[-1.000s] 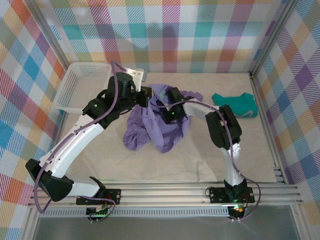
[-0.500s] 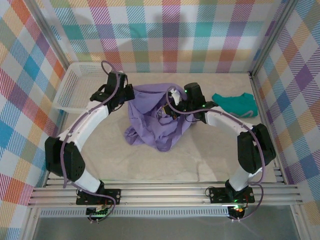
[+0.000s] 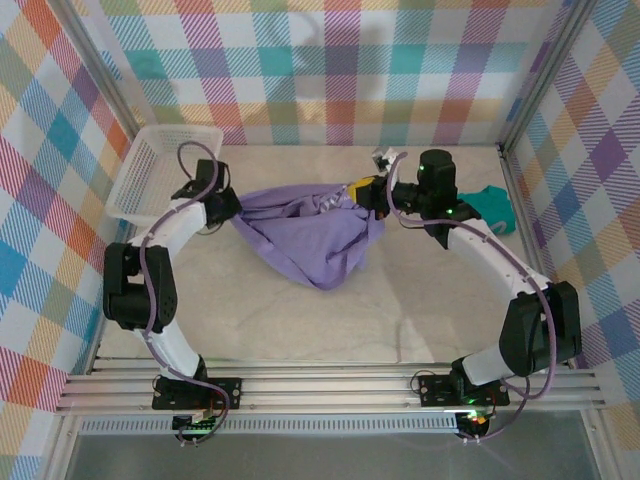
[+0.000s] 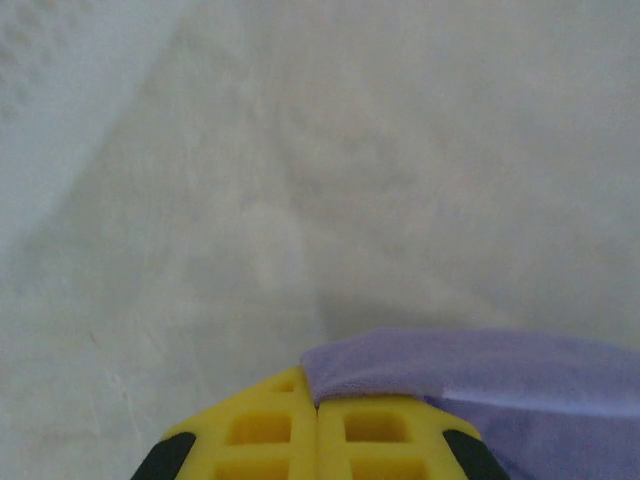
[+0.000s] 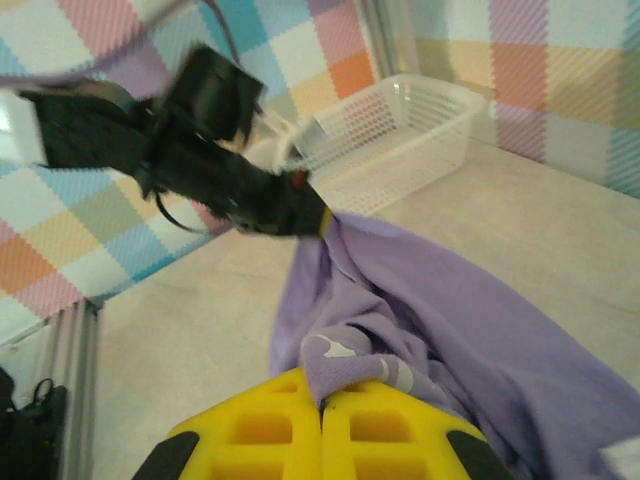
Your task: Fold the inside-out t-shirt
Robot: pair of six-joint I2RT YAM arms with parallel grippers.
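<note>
The inside-out t-shirt (image 3: 305, 238) is lavender-purple and hangs stretched between my two grippers, sagging to a point toward the near side. My left gripper (image 3: 226, 208) is shut on its left end; in the left wrist view the yellow fingers (image 4: 260, 430) pinch a purple hem (image 4: 470, 365) above the bare table. My right gripper (image 3: 368, 192) is shut on the right end. In the right wrist view, fabric with white marks (image 5: 345, 360) is clamped between its yellow pads (image 5: 390, 430), and the t-shirt (image 5: 460, 310) runs off to the left arm (image 5: 230, 185).
A white mesh basket (image 3: 160, 170) stands at the back left, close behind the left arm. A teal-green garment (image 3: 492, 205) lies at the back right, beside the right arm. Plaid walls enclose the table on three sides.
The two grippers have moved apart, left one leftward and right one rightward and back. The t-shirt went from a bunched heap to a band stretched between them.
</note>
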